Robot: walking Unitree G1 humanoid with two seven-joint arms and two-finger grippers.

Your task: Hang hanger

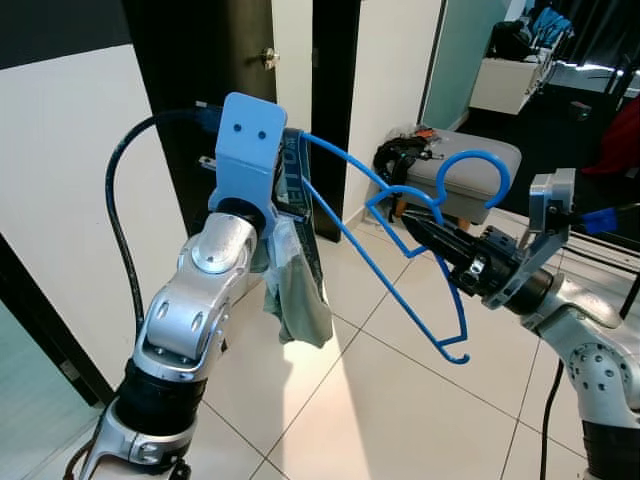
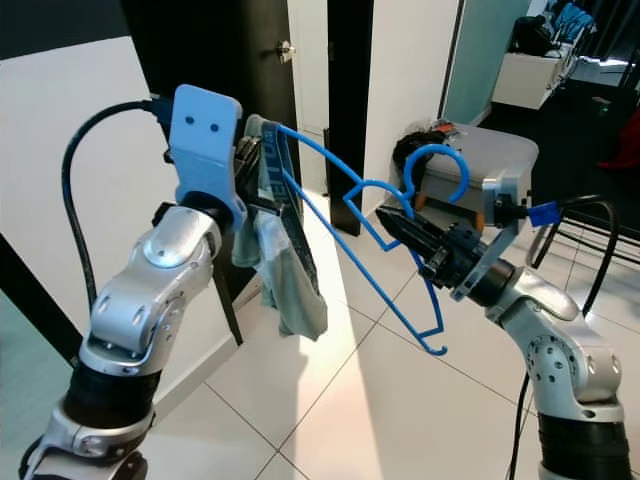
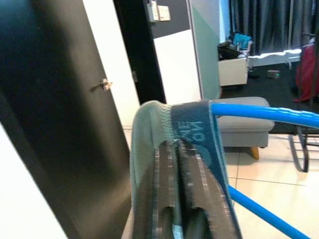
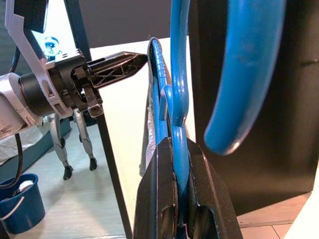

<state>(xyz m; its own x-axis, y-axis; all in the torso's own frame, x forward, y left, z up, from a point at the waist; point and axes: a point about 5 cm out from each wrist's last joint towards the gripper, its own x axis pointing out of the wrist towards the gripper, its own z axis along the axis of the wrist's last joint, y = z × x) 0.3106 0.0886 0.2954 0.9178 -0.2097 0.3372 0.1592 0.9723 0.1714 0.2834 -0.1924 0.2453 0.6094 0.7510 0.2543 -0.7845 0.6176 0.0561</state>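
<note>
A blue plastic hanger (image 1: 400, 268) is held in the air between my two arms. My right gripper (image 1: 412, 224) is shut on its neck just below the hook (image 1: 482, 160); in the right wrist view the blue neck runs between my right gripper's (image 4: 179, 149) fingers. A grey-green garment (image 1: 300, 300) with a dark blue waistband (image 3: 194, 124) hangs from the hanger's far end. My left gripper (image 1: 290, 175) is at that end, fingers (image 3: 167, 199) together with the waistband draped over their tips. The right wrist view shows the left gripper (image 4: 142, 58) pointing at the garment's edge.
A dark door (image 1: 200, 60) with a metal handle stands just behind the left arm, between white walls. A grey padded stool (image 1: 470, 175) with dark items sits behind the hanger. Tiled floor lies below. A blue bucket (image 4: 20, 204) stands on the floor.
</note>
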